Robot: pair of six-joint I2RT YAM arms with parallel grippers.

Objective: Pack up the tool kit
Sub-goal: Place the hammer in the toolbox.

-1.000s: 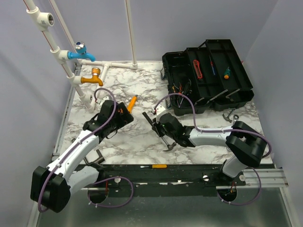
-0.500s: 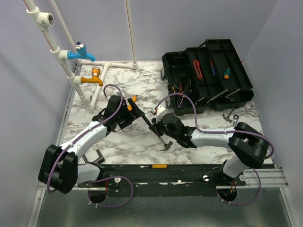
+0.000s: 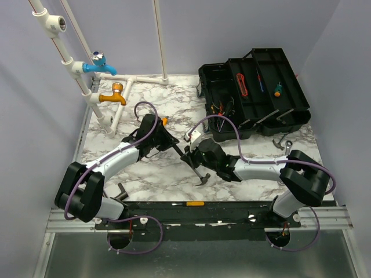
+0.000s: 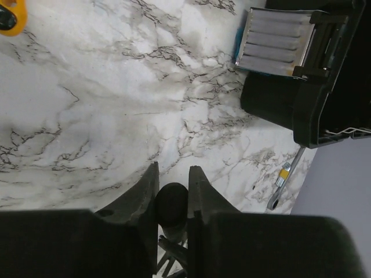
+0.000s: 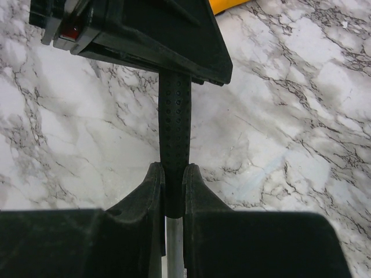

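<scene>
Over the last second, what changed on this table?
The left arm swung forward and right to the hammer, and the left end effector closed on the handle's free end. The right end effector stayed clamped on the handle; the toolbox did not move.

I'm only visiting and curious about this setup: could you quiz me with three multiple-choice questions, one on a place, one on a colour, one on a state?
1. Where does the toolbox stand? A far right; B near left; C centre.
2. What colour is the upper tap? A blue; B red; C green.
3. The hammer is held by: A no gripper; B both grippers; C one gripper.
Answers: 1 A, it sits back right. 2 A, its body is blue. 3 B, left gripper and right gripper both clamp its handle.
</scene>
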